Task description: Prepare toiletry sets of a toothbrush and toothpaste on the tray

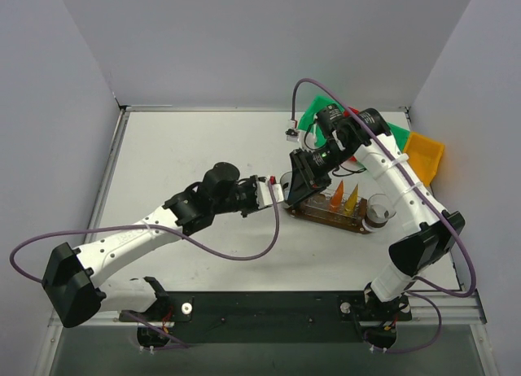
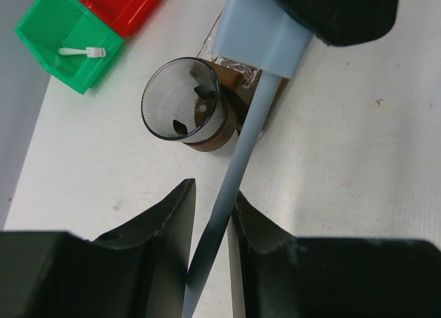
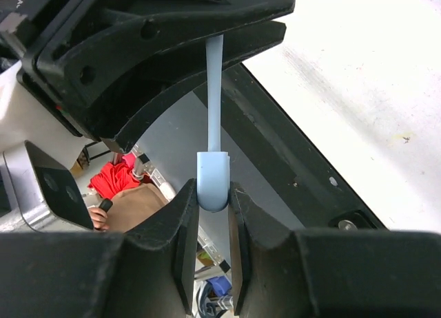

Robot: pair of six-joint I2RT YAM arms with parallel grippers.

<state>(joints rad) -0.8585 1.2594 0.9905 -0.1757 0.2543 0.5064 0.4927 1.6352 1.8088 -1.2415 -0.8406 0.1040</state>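
Pinching the wide end of a slim pale blue-white plastic toothbrush [image 2: 245, 149], the right gripper [image 3: 212, 194] holds it above the table. The left gripper [image 2: 210, 201] has its fingers set narrow on the thin handle. Just beyond, an empty clear plastic cup [image 2: 180, 100] stands on the left end of the dark brown oval wooden tray [image 1: 321, 214]. Further right, the tray holds an orange tube [image 1: 336, 195] and a yellow tube [image 1: 352, 198]. The far green plastic bin [image 2: 52, 29] holds a small white brush [image 2: 83, 51].
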